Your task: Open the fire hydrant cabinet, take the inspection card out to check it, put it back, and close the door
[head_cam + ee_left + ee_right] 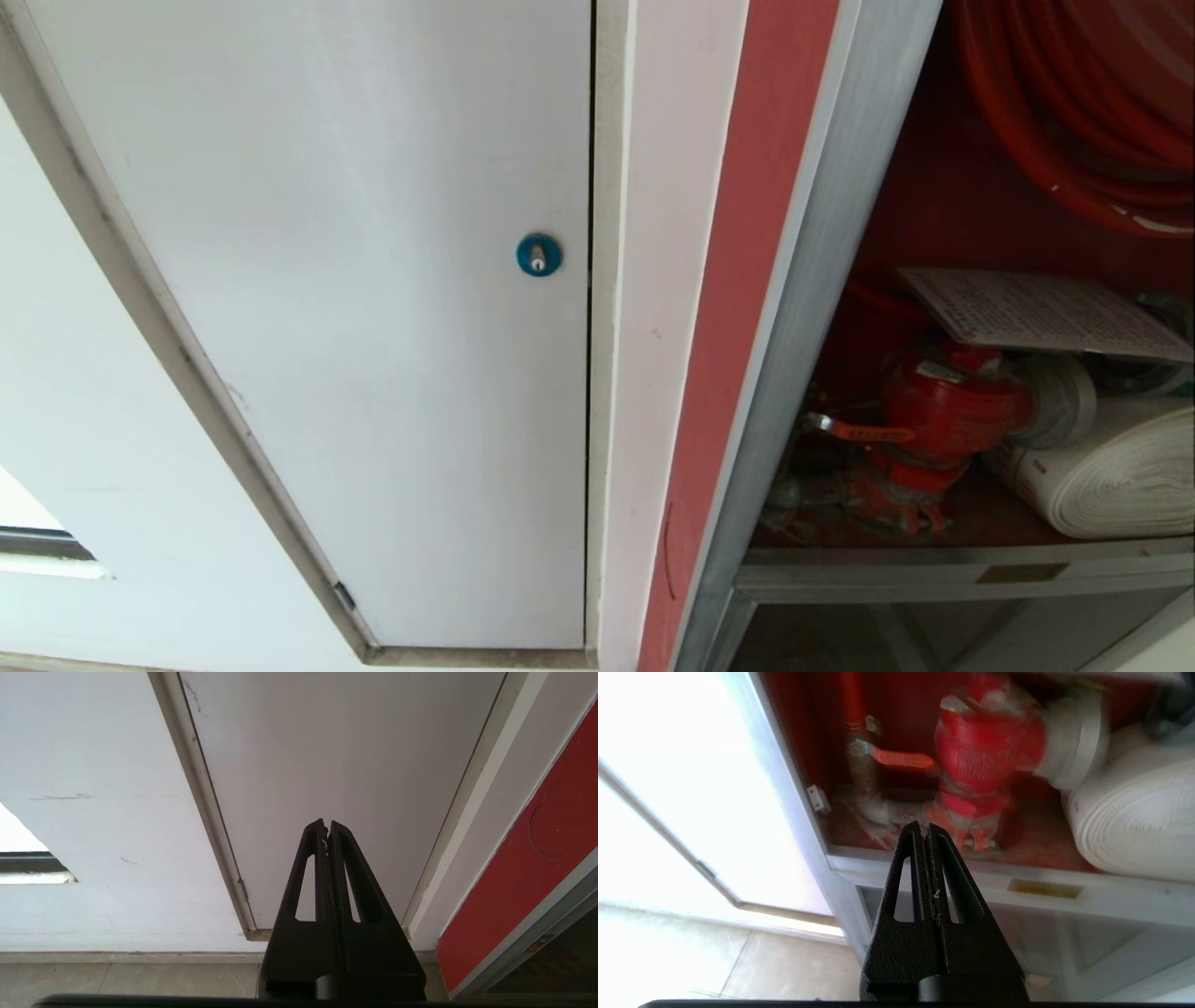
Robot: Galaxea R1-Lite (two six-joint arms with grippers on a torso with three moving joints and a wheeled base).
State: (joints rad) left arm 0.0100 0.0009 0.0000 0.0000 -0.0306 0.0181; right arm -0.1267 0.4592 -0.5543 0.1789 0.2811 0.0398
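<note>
Right gripper, fingers pressed together and empty, points at the red valve mid-frame. Inspection card lies above the valve at the head view's right.

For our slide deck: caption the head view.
Open fire hydrant cabinet, inspection card resting above the red valve.

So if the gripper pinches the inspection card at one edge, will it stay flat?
Probably yes. The inspection card looks like a stiff sheet, so it would likely not droop. It rests loosely atop the red valve, so a push probably slides it.
</note>
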